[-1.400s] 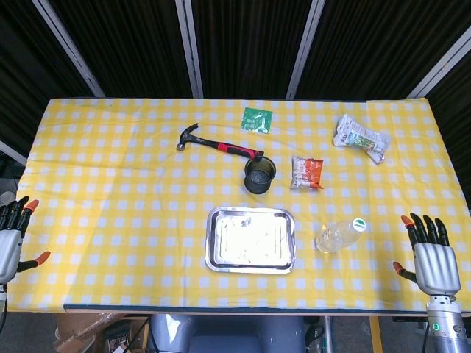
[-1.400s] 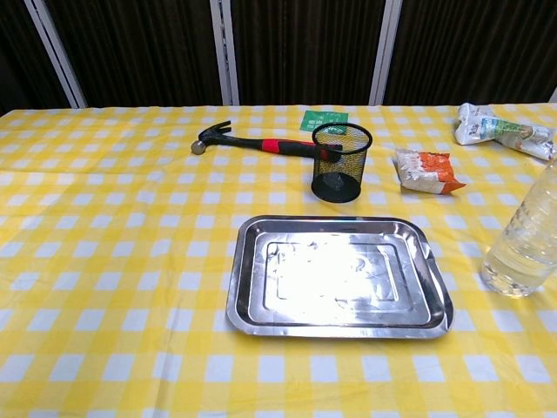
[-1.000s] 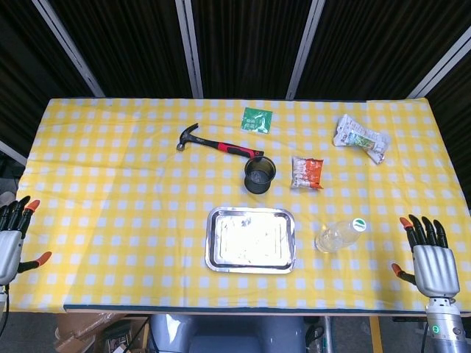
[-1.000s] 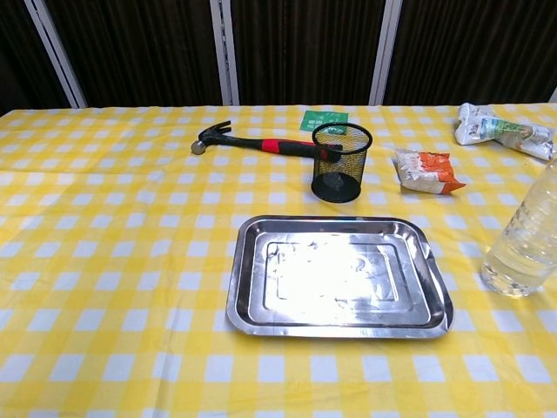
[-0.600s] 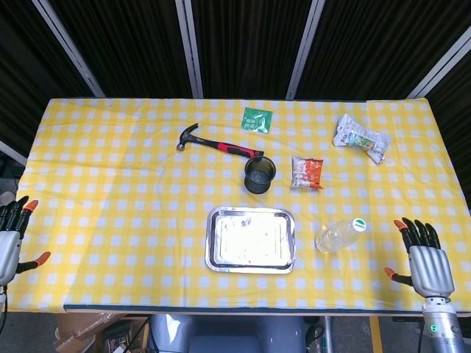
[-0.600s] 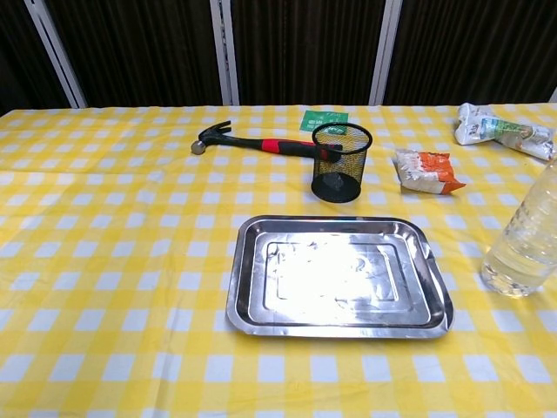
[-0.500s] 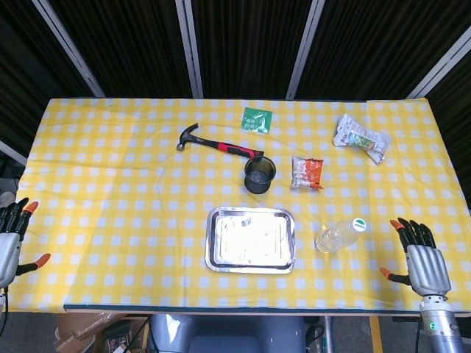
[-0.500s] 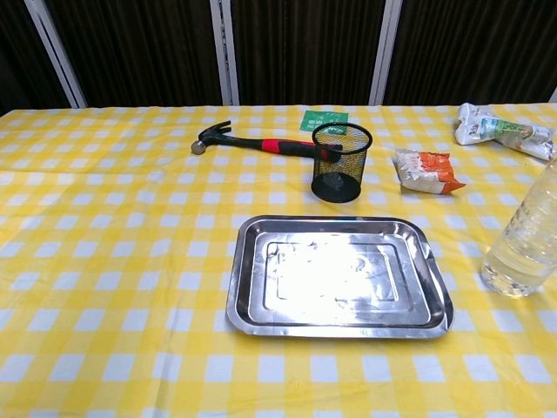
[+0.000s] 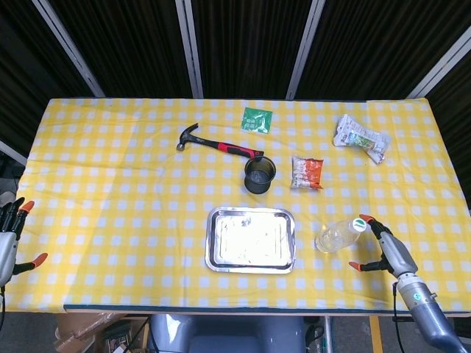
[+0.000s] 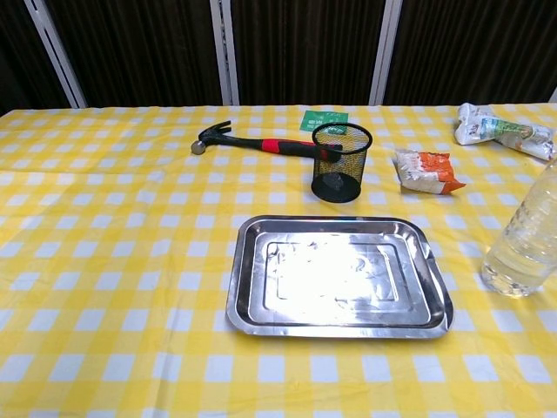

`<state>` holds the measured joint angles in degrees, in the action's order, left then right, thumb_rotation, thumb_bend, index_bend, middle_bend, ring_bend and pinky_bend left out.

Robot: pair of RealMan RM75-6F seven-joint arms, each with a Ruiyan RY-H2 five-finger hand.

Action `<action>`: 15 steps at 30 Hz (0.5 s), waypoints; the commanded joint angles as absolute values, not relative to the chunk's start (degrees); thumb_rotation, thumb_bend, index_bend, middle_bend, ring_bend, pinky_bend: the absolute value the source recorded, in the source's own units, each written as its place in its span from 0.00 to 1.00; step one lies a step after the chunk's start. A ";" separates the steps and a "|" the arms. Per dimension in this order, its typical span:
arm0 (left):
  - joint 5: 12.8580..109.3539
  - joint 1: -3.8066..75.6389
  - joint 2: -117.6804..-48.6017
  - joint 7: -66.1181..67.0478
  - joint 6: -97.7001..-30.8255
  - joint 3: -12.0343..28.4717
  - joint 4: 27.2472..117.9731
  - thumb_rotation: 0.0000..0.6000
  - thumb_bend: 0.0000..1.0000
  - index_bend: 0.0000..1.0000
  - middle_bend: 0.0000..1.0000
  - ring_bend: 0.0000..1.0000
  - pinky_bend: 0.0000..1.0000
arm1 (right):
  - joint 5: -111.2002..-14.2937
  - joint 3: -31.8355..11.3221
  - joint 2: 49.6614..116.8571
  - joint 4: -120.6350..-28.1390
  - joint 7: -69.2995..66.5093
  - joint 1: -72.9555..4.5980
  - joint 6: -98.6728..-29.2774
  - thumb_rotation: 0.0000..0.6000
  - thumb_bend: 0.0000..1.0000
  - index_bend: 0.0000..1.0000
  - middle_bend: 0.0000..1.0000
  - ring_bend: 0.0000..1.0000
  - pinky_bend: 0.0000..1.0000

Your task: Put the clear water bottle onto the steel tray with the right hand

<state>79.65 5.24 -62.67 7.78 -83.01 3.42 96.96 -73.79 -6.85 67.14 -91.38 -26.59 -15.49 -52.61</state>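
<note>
The right hand [image 9: 388,251] has turned side-on and swung in from the tabletop's [image 9: 110,184] near right edge toward the clear water bottle [image 9: 338,234]. Its fingers are spread and hold nothing, one orange fingertip close to the bottle's cap and not visibly touching; the reach looks begun, the grasp not yet made. The bottle stands upright just right of the steel tray [image 9: 251,239], which lies bare, so the carry should be short. The left hand [image 9: 9,245] hangs open and idle at the near left edge. Farther back stand a black mesh cup [image 9: 260,175] and an orange snack packet [image 9: 307,173], then a hammer [image 9: 218,144], a green sachet [image 9: 256,119] and a crumpled wrapper [image 9: 360,137]. None lies between bottle and tray.
</note>
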 commanded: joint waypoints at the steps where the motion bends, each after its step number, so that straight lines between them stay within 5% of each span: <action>1: 78.76 5.17 -63.03 9.19 -83.26 3.75 96.79 1.00 0.19 0.05 0.00 0.00 0.00 | -72.13 -8.13 68.51 -90.74 -29.96 -16.87 -51.20 1.00 0.12 0.07 0.06 0.00 0.00; 15: 77.57 5.17 -63.21 11.19 -82.86 3.78 97.81 1.00 0.19 0.05 0.00 0.00 0.00 | -71.92 -9.70 70.27 -91.49 -44.02 -18.29 -45.42 1.00 0.12 0.07 0.07 0.00 0.00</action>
<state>77.64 5.15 -63.24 11.18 -82.94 3.81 97.74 -70.37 -9.76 69.96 -91.56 -41.48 -18.17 -46.26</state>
